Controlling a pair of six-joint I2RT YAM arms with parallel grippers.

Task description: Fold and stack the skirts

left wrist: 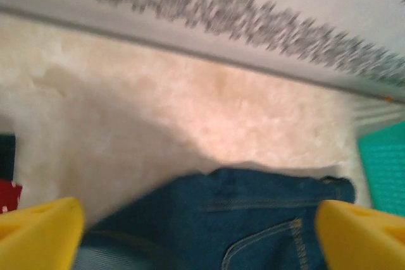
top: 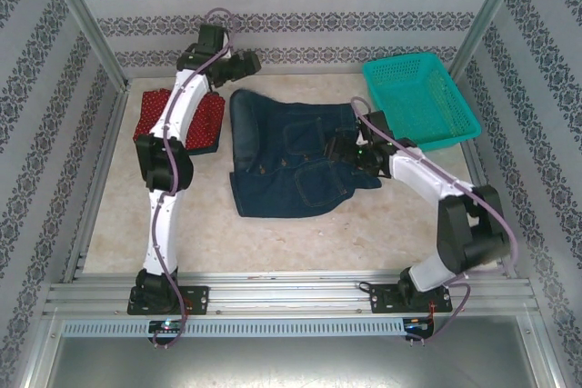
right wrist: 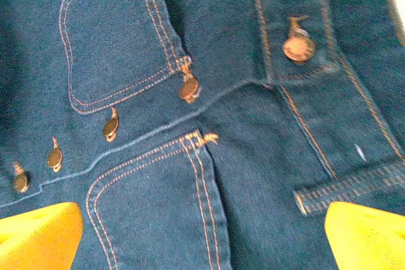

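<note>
The pale bench (top: 364, 224) is carrying everything, and the dark blue denim skirt (top: 291, 161) is lying spread across its middle, pockets and buttons facing up, its right side rumpled. The teal mesh basket (top: 423, 102) is sitting to the right of the denim skirt, toward the far side, near its far right corner. The red dotted skirt (top: 214, 120) is lying just left of the denim skirt in a compact rectangle, partly hidden under the left arm. The left tool (top: 244, 64) is hanging beyond the denim skirt's far left corner; in the left wrist view its yellow fingers (left wrist: 38, 232) are standing wide apart, released, with the denim skirt's far edge below them. The right tool (top: 344, 147) is hovering low over the denim skirt's right side, its fingers (right wrist: 38, 235) likewise spread wide and gripping nothing, close above a pocket seam and a row of small copper buttons (right wrist: 188, 88); whether they are touching the cloth I cannot tell
</note>
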